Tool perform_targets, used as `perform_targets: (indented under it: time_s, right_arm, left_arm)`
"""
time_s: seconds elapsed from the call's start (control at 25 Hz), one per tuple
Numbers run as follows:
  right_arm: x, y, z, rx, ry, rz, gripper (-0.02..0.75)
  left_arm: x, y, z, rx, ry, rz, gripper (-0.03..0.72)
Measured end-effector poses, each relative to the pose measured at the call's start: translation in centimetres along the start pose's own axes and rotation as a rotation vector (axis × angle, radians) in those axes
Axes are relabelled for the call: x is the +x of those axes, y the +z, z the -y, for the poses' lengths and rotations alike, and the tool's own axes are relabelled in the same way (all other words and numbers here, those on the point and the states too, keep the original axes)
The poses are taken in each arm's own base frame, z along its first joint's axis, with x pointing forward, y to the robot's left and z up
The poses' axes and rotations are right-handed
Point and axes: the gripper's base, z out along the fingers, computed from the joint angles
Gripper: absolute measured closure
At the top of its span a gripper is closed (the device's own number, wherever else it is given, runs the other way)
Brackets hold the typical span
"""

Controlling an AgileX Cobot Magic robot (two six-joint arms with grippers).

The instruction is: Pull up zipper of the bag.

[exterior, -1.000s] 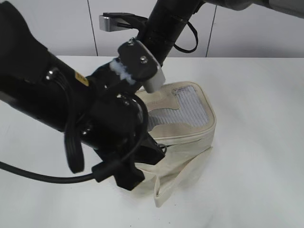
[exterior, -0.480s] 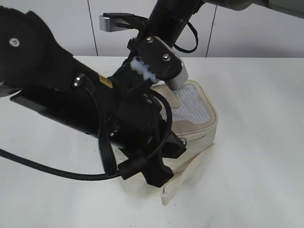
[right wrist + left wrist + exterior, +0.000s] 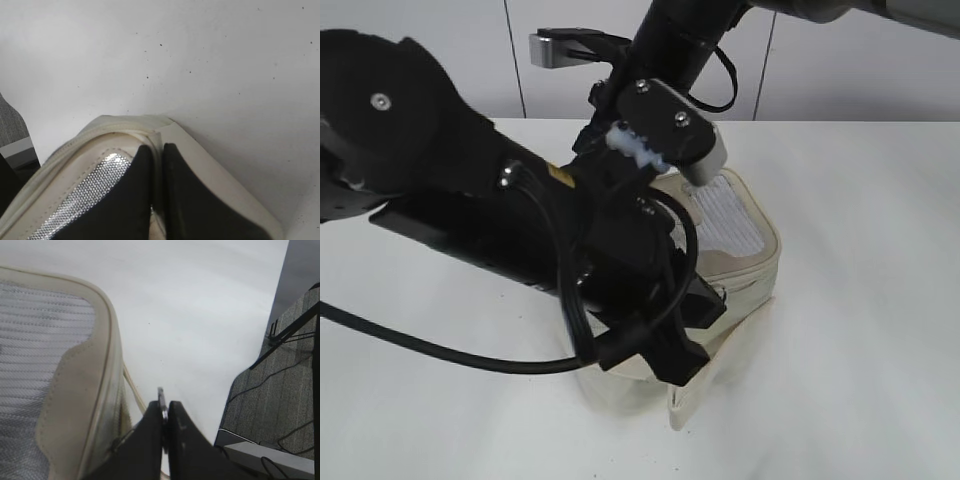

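Observation:
The cream-white bag (image 3: 745,235) with its grey ribbed top panel lies on the white table, mostly hidden behind my left arm (image 3: 470,210). Its cream strap (image 3: 715,385) hangs loose at the front. In the left wrist view my left gripper (image 3: 164,407) is shut on a small silver zipper pull (image 3: 161,397), beside the bag's side wall (image 3: 107,390). In the right wrist view my right gripper (image 3: 157,152) is shut on the bag's cream top rim (image 3: 125,130) at a corner. In the exterior view only the right gripper's jaws are hidden.
The white table (image 3: 865,300) stretches to the right and front of the bag. My right arm (image 3: 675,40) comes down from the back, next to a grey bracket (image 3: 552,46). Past the table edge lies grey carpet with cables (image 3: 285,390).
My left arm has moved to the right along the bag's front side and now covers more of the bag. The bag's near corner and strap have shifted slightly right.

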Motion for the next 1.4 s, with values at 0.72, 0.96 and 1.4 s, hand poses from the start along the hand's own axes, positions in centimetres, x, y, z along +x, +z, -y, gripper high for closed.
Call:
perform_targets:
  time_s: [0.72, 0.96, 1.4]
  right_arm:
    - [-0.1, -0.6, 0.0, 0.036, 0.1, 0.001, 0.344]
    - [0.0, -4.1, 0.0, 0.15, 0.078, 0.019, 0.328]
    - [4.2, -12.0, 6.1, 0.292, 0.28, 0.116, 0.331]
  left_arm:
    - [-1.0, -4.1, 0.9, 0.014, -0.011, 0.03, 0.363]
    - [-1.1, -6.2, -1.3, -0.06, -0.053, 0.071, 0.356]
    - [-3.4, -7.1, -8.5, -0.188, -0.17, 0.106, 0.355]
